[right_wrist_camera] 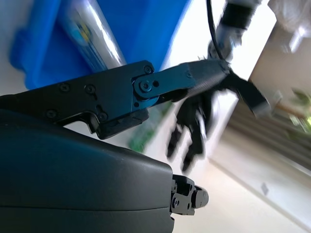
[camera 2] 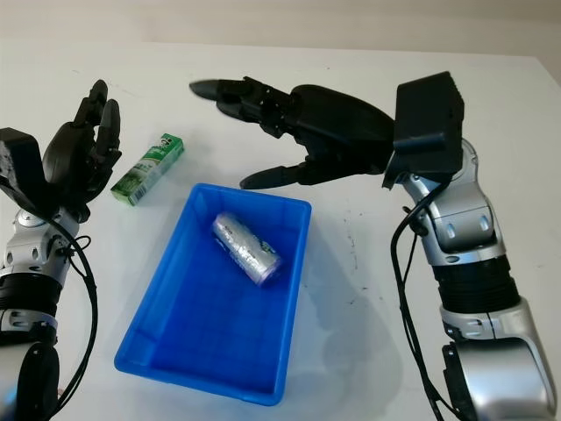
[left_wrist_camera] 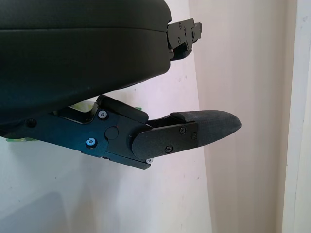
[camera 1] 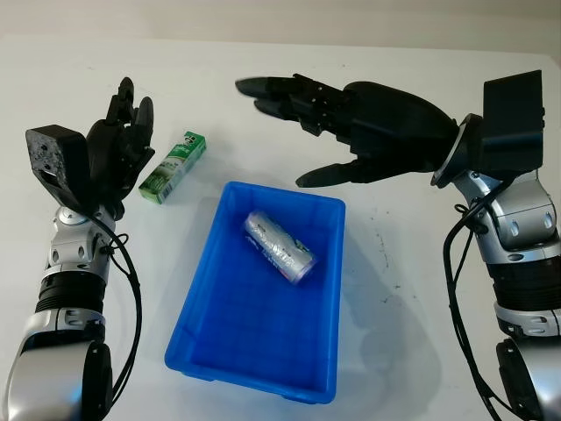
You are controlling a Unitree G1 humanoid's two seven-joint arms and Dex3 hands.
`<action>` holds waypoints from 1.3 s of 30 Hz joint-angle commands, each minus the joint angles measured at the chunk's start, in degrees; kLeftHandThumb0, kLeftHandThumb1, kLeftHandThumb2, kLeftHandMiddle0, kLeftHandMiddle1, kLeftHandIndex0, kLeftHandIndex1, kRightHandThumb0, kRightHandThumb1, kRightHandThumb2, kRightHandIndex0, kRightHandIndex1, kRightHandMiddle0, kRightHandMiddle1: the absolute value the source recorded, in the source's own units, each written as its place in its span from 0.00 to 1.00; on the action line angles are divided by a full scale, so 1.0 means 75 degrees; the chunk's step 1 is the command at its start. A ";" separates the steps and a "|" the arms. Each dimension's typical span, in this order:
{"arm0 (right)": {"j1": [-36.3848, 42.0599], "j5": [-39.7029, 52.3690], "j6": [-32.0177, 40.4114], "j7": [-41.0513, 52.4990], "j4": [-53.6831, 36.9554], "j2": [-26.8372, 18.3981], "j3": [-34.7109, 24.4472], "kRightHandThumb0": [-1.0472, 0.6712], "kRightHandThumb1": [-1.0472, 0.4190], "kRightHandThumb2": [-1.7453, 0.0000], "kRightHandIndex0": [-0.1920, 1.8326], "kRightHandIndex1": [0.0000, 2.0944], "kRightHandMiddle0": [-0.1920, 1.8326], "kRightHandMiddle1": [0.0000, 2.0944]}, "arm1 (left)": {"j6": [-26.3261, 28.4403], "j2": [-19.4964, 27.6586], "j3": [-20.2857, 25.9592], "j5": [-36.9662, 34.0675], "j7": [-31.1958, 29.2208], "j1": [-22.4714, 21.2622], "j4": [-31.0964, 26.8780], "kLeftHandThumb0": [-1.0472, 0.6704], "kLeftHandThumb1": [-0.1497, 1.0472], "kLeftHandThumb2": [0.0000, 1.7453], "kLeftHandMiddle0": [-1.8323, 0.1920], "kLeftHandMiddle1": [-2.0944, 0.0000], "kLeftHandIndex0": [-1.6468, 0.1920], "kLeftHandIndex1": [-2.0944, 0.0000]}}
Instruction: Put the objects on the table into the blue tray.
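A silver can (camera 1: pixel 279 246) lies on its side in the far half of the blue tray (camera 1: pixel 202 342). A green and white box (camera 1: pixel 173 167) lies on the table just left of the tray's far left corner. My right hand (camera 1: pixel 302 123) is open and hovers above the table beyond the tray's far rim, holding nothing. My left hand (camera 1: pixel 123 132) is open and raised at the left, close beside the green box without touching it. In the right wrist view the can (right_wrist_camera: pixel 92 31) and the tray (right_wrist_camera: pixel 146 19) lie behind a finger, and the green box (right_wrist_camera: pixel 148 131) sits farther off.
The white table (camera 1: pixel 403 263) stretches around the tray. Its far edge (camera 1: pixel 280 39) meets a pale wall.
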 commanded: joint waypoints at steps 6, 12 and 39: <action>0.0003 -0.0086 -0.0544 -0.1618 0.0975 0.0613 -0.0798 0.09 0.00 0.59 0.00 0.00 0.00 0.00 | -0.0024 0.0012 0.0035 -0.0038 -0.0018 -0.0090 0.0046 0.18 1.00 0.33 1.00 0.98 1.00 0.98; -0.0228 -0.0117 -0.0088 -0.3104 0.2458 0.0849 -0.1454 0.14 0.00 0.59 0.00 0.00 0.00 0.00 | -0.0038 0.0095 0.0039 -0.0021 -0.0092 -0.0134 0.0108 0.18 1.00 0.33 1.00 0.99 1.00 0.98; 0.0251 -0.0808 0.0462 -0.3873 0.2750 0.0879 -0.1289 0.23 0.00 0.56 0.00 0.00 0.00 0.00 | 0.1839 0.2073 -0.2244 0.3260 -0.0704 -0.1271 -0.0998 0.21 1.00 0.18 0.91 0.95 0.95 0.96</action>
